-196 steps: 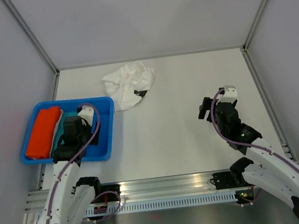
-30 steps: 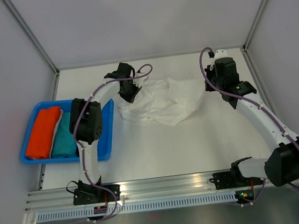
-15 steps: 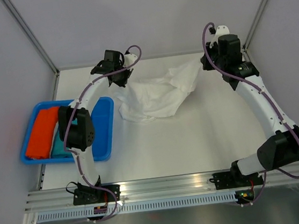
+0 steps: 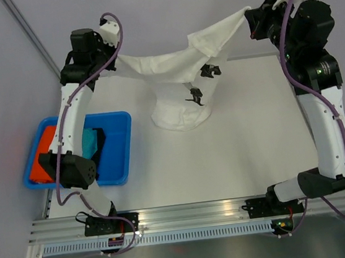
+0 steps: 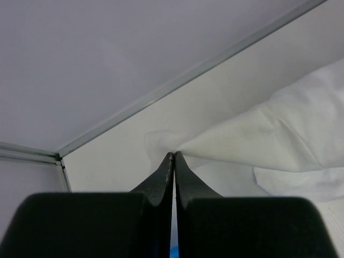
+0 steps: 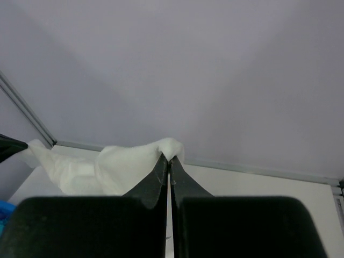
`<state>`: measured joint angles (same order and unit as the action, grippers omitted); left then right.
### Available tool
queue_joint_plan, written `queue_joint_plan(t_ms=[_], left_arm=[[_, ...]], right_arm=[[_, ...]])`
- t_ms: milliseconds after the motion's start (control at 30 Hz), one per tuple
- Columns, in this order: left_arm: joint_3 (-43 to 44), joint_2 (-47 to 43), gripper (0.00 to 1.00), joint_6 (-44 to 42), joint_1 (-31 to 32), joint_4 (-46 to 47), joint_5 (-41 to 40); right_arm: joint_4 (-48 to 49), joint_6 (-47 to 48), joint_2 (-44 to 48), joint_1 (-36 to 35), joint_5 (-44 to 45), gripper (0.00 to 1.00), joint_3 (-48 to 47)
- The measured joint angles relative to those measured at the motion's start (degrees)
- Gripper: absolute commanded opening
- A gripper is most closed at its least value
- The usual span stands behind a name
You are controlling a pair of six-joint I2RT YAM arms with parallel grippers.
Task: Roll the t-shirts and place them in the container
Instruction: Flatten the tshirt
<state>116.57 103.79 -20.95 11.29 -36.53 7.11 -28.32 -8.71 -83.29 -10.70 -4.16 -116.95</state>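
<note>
Both arms have risen since the earlier frames, lifting the white t-shirt (image 4: 174, 63) off the table (image 4: 254, 138). The left gripper (image 4: 116, 58) and right gripper (image 4: 249, 12) each pinch an edge, jaws fully closed. The shirt's long axis spans the upper frame from left to right, and its lower folds sag at upper centre.

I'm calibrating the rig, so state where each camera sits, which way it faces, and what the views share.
Top external: above and behind the arm bases, looking down at the table; both arms show whole, holding the white t-shirt up between them.
Left wrist: on the left wrist, looking along the left fingers, shut on a shirt edge, toward the back wall.
Right wrist: on the right wrist, looking along the right fingers, shut on another edge, toward the back wall.
Shared: all three show the white t-shirt.
</note>
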Motion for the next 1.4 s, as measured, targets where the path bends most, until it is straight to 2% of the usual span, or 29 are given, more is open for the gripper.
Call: queue_joint_plan(t_ms=[233, 400, 567, 700, 833, 1000, 1033, 1067, 1100, 1133, 1167, 1200, 1300, 1400], left_arm=[[-0.07, -11.76, 0.02, 0.17, 0.48, -5.53, 5.6], [10.21, -11.89, 0.02, 1.01, 0.66, -10.84, 5.33], [21.24, -11.23, 0.02, 1.84, 0.61, -9.29, 2.78], [21.29, -9.73, 0.02, 2.62, 0.52, -5.53, 2.47], [20.72, -0.92, 0.02, 4.13, 1.95, -1.03, 2.05], [20.96, 18.78, 0.04, 4.09, 6.86, 2.82, -1.75], [20.92, 23.23, 0.06, 3.69, 8.35, 2.84, -2.86], [20.83, 26.84, 0.42, 3.32, 9.55, 2.71, -3.72], [20.81, 29.83, 0.63, 2.6, 10.71, 2.4, -4.7], [20.55, 32.04, 0.76, 2.25, 11.58, 2.36, -5.64], [20.09, 33.73, 0.9, 2.36, 12.52, 2.25, -6.47], [19.74, 34.6, 0.95, 2.34, 13.31, 2.03, -7.3], [17.05, 34.07, 0.96, 2.64, 14.38, 2.75, -7.91], [8.92, 27.93, 0.93, 2.64, 14.56, 3.65, -5.68]], right_arm=[[-2.69, -0.02, 15.69, 0.04, 4.37, 0.0, 7.61], [-3.45, -0.11, 24.7, 0.04, 4.48, 0.0, 7.08], [-3.65, -0.13, 25.77, 0.04, 4.17, 0.0, 4.35], [-3.87, -0.92, 21.81, 0.04, 4.33, 0.0, 6.23], [-3.43, -3.08, 15.41, 0.04, 6.69, 0.0, 13.6], [-2.32, -7.72, 6.88, 0.9, 7.8, 0.0, 29.14], [-2.38, -8.66, 5.33, 1.33, 7.52, 0.0, 32.22], [-2.49, -9.51, 3.87, 1.84, 7.41, 0.01, 34.88], [-1.68, -10.45, 2.38, 2.62, 7.04, 0.22, 37.81], [-1.42, -11.61, 1.09, 3.41, 6.6, 0.46, 39.98], [-1.22, -12.61, -0.57, 4.52, 5.92, 0.6, 41.72], [-1.33, -12.87, -2.71, 5.88, 4.66, 0.68, 42.58], [-0.96, -13.16, -8.57, 8.98, 2.45, 0.73, 42.64], [-1.22, -13.11, -11.17, 10.67, 3.06, 0.73, 42.86]])
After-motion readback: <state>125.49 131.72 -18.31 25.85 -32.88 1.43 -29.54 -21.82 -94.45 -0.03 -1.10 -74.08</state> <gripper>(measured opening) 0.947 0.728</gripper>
